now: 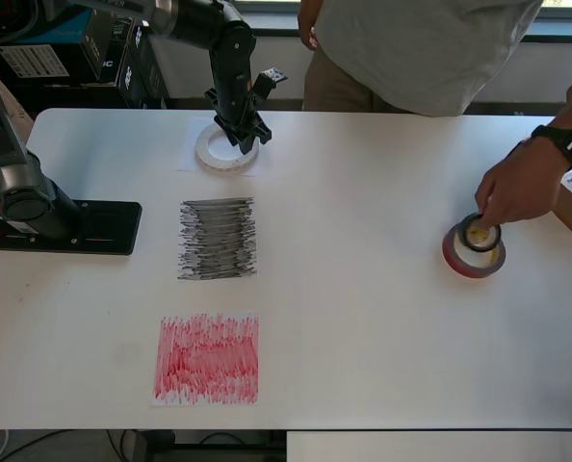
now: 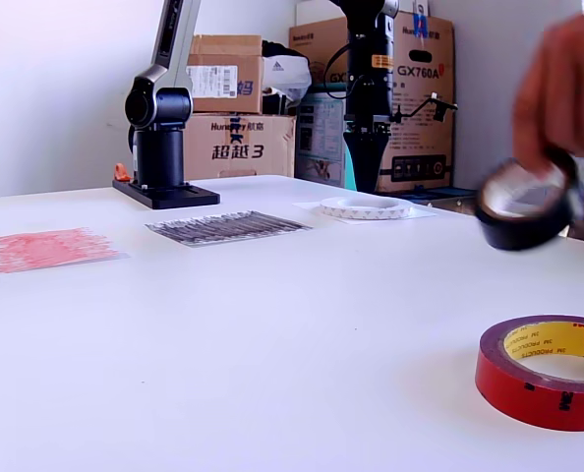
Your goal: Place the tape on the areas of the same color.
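While the white ring [image 1: 225, 149] already lies on the white sheet [image 1: 192, 164] at 12 o'clock under the pincer [image 1: 242, 135], whose grip I cannot tell, a person's hand [image 1: 517, 188] holds the black roll [image 2: 524, 206] over the red roll [image 2: 548, 372] at 3 o'clock on the tabletop [image 1: 363, 318], so two rolls are left.

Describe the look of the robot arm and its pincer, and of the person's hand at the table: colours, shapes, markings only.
The robot arm is glossy black with rounded joint housings; its base column is grey and black on a flat black plate. The pincer is black with short tapered fingers, and a small black module with white marks sits beside the wrist. The person's hand is bare, with a black wristwatch.
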Robot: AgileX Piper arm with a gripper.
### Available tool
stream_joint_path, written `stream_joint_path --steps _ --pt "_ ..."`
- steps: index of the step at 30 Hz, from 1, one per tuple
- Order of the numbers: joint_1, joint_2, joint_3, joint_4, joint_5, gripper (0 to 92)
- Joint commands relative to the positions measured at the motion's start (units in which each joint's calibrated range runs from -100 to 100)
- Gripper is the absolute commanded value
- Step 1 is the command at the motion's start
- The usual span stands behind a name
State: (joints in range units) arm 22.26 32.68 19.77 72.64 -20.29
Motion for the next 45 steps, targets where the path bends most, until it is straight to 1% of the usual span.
stream_joint_path --steps 1,6,13,19,24,30,36,40,45 --pt "0.2 -0.3 -0.3 0.2 -0.1 35.1" --pt "0.2 -2.3 -1.3 0.2 0.5 34.9" --pt "-0.6 -15.5 -1.1 0.5 1.3 34.9" --pt "-1.7 -24.5 -1.4 -0.1 9.2 34.8" --pt "-4.1 -28.0 -1.4 -1.2 12.4 34.7" --pt "-7.6 -30.3 -1.4 -6.8 13.5 34.6" --pt "-13.1 -32.0 -1.3 -12.8 19.1 34.6" --pt "-17.5 -31.9 -1.2 -14.4 22.8 34.5" --pt "-22.5 -31.7 -0.6 -14.4 23.2 34.5"
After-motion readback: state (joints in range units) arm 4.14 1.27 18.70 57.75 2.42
